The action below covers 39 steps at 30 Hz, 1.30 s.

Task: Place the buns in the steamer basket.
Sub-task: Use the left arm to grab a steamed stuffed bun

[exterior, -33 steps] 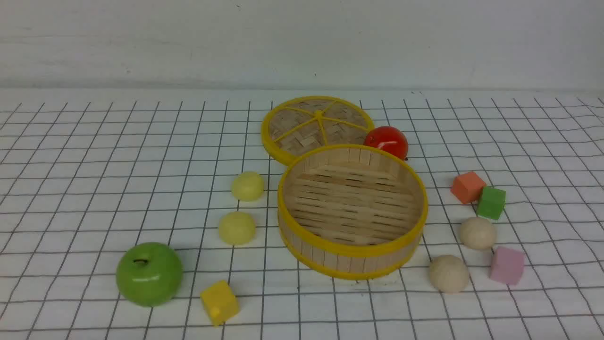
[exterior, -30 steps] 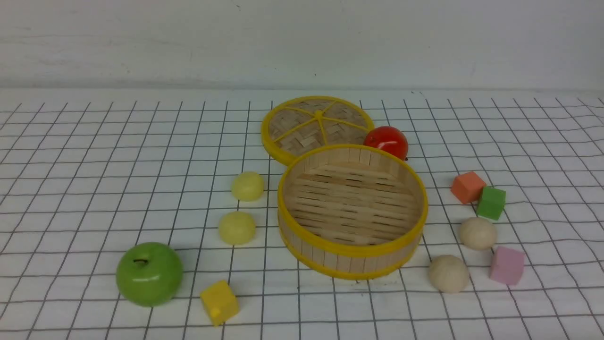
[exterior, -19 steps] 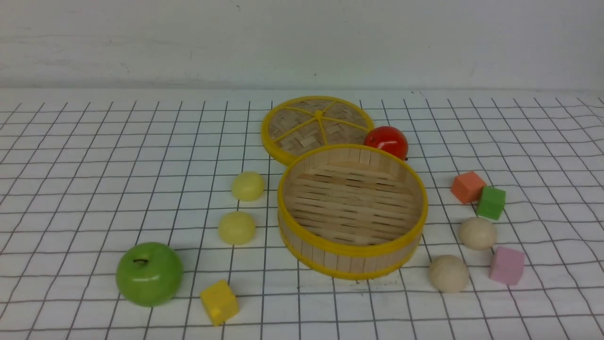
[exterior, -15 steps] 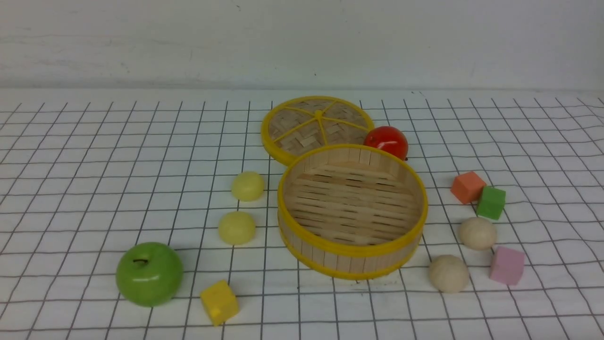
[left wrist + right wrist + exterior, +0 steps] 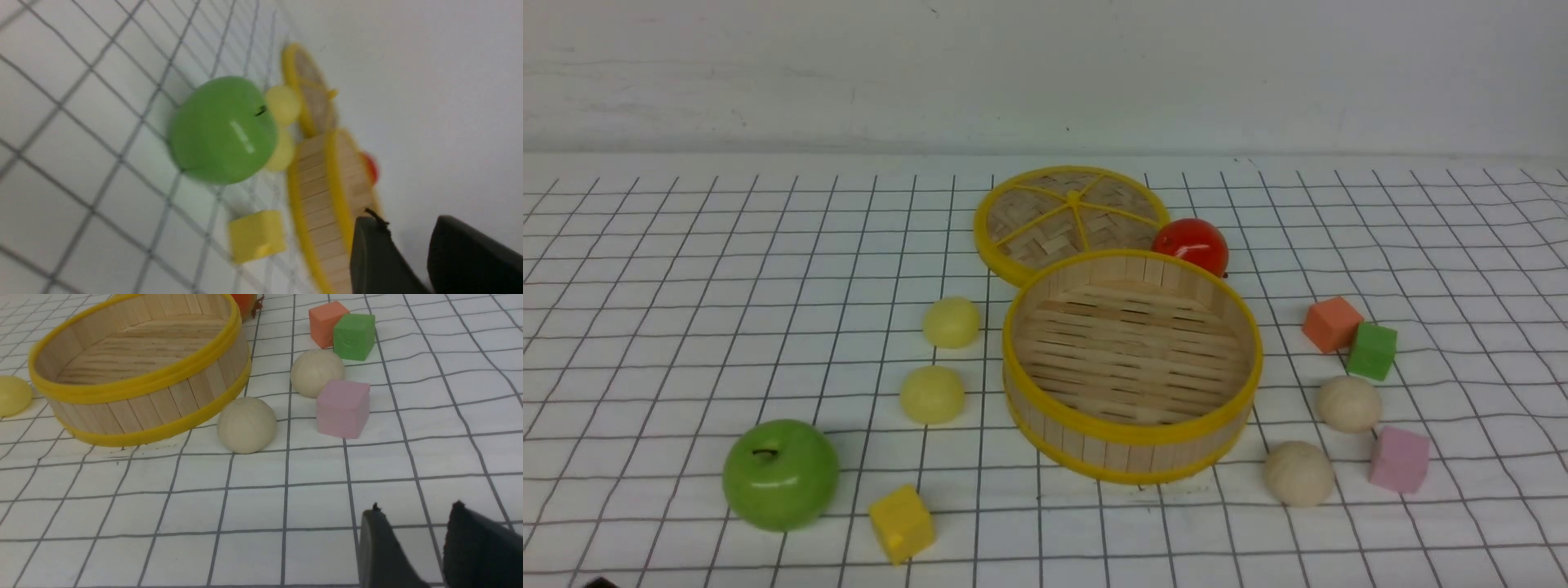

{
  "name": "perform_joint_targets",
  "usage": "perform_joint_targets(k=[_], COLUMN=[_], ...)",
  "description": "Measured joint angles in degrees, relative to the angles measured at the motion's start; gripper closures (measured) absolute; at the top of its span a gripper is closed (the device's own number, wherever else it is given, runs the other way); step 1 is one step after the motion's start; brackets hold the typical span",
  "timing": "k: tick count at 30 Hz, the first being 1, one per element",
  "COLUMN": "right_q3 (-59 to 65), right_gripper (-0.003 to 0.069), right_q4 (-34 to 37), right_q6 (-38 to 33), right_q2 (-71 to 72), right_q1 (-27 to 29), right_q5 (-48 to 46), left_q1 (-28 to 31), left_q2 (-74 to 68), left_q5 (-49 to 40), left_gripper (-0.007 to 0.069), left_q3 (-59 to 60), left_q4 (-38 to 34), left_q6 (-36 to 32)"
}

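- The steamer basket [image 5: 1131, 445] stands upright on the gridded cloth [image 5: 686, 327], at mid-table. Its slatted floor is bare; it holds no bun.
- The woven lid [image 5: 1054, 220] lies flat behind the basket, and the basket's far rim overlaps it in the front view. The red tomato [image 5: 1191, 245] sits just beside the lid, behind the basket's far right rim.
- On the cloth left of the basket lie the farther yellow bun [image 5: 952, 322] and the nearer yellow bun [image 5: 932, 394], close to the wall but apart from it.
- Right of the basket lie the farther cream bun [image 5: 1349, 403] and the nearer cream bun [image 5: 1299, 473], the nearer one close to the wall.
- The pink cube [image 5: 1400, 459] sits just beside both cream buns. The orange cube [image 5: 1331, 323] and green cube [image 5: 1372, 351] sit farther back, side by side.
- The green apple [image 5: 781, 474] and yellow cube [image 5: 902, 523] lie at near left.
- Left gripper [image 5: 402, 220]: jaws apart, nothing between them.
- Right gripper [image 5: 416, 506]: jaws apart, nothing between them, above bare cloth.
- Change from the earlier frames: a small dark part [image 5: 600, 582] now shows at the front view's lower left edge; what it is cannot be told. All objects lie as before.
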State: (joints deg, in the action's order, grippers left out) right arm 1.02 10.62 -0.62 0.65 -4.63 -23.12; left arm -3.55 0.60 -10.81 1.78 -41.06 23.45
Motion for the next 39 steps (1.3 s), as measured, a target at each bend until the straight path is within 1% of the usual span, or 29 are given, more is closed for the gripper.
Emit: perform_joint_targets(k=[2,4,5,7,10,11,12,13,14,15,16,17,19,21,24,27,28,30,31,32,34,35,36,37,38,39], right_q3=[0.0,0.0,0.0,0.0,0.0,0.0,0.0,0.0,0.0,0.0,0.0,0.0,0.0,0.0,0.0,0.0,0.0,0.0,0.0,0.0,0.0,0.0,0.0,0.0,0.0,0.0], right_gripper=[0.0419,0.0419,0.0419,0.0419,0.0419,0.0419,0.0419,0.0419,0.0419,0.0419,0.0419,0.0419,0.0419,0.0419,0.0419,0.0419,0.0419,0.0419,0.0419,0.0419,0.0419,0.0419,0.0419,0.0419,0.0419,0.0419], right_q4=[0.0,0.0,0.0,0.0,0.0,0.0,0.0,0.0,0.0,0.0,0.0,0.0,0.0,0.0,0.0,0.0,0.0,0.0,0.0,0.0,0.0,0.0,0.1,0.1,0.2,0.2], right_q6=[0.0,0.0,0.0,0.0,0.0,0.0,0.0,0.0,0.0,0.0,0.0,0.0,0.0,0.0,0.0,0.0,0.0,0.0,0.0,0.0,0.0,0.0,0.0,0.0,0.0,0.0], right_q2=[0.0,0.0,0.0,0.0,0.0,0.0,0.0,0.0,0.0,0.0,0.0,0.0,0.0,0.0,0.0,0.0,0.0,0.0,0.0,0.0,0.0,0.0,0.0,0.0,0.0,0.0], right_q1=[0.0,0.0,0.0,0.0,0.0,0.0,0.0,0.0,0.0,0.0,0.0,0.0,0.0,0.0,0.0,0.0,0.0,0.0,0.0,0.0,0.0,0.0,0.0,0.0,0.0,0.0], right_q5=[0.0,0.0,0.0,0.0,0.0,0.0,0.0,0.0,0.0,0.0,0.0,0.0,0.0,0.0,0.0,0.0,0.0,0.0,0.0,0.0,0.0,0.0,0.0,0.0,0.0,0.0], left_q1=[0.0,0.0,0.0,0.1,0.1,0.1,0.1,0.1,0.1,0.1,0.1,0.1,0.1,0.1,0.1,-0.6,-1.5,-6.0,-6.5,-11.9,-18.0,-21.7,-23.2,-23.5,-24.7,-24.8], left_q2=[0.0,0.0,0.0,0.0,-2.1,-4.6,-5.2,-12.1,-14.8,-21.5,-24.5,-30.4,-38.9,-47.7,-60.7,-72.4,-74.9,-79.7,-80.1,-82.5,-84.7,-87.1,-88.5,-88.9,-92.4,-94.0], left_q5=[5.2,7.3,7.2,2.1,-9.7,-14.6,-15.6,-25.2,-28.5,-35.9,-38.9,-44.1,-49.0,-49.9,-48.2,-47.6,-47.5,-46.5,-46.3,-45.0,-43.9,-43.7,-43.7,-43.7,-43.6,-43.5], left_gripper=[0.0426,0.0436,0.0438,0.0473,0.0533,0.0552,0.0556,0.0578,0.0585,0.0592,0.0595,0.0598,0.0598,0.0598,0.0603,0.0638,0.0638,0.0638,0.0638,0.0638,0.0638,0.0638,0.0638,0.0638,0.0638,0.0638], left_q3=[0.0,-1.5,-1.8,-8.0,-18.3,-21.9,-21.9,-28.0,-30.5,-34.1,-36.3,-38.9,-42.8,-46.3,-49.8,-54.2,-55.8,-58.9,-58.9,-61.6,-64.8,-67.5,-69.2,-70.0,-73.0,-75.1], left_q4=[-2.8,-4.9,-5.0,-4.6,-0.4,1.5,1.9,5.2,6.7,8.8,10.0,11.6,13.2,14.4,15.1,15.5,15.7,17.2,17.4,19.6,23.2,27.3,30.3,30.9,35.1,37.3], left_q6=[0.0,-0.1,-0.1,-3.7,-12.2,-14.1,-14.1,-16.0,-16.4,-16.9,-17.5,-18.2,-19.9,-21.7,-24.9,-27.1,-27.3,-27.1,-27.0,-25.5,-22.2,-19.1,-17.2,-16.3,-13.6,-12.3])
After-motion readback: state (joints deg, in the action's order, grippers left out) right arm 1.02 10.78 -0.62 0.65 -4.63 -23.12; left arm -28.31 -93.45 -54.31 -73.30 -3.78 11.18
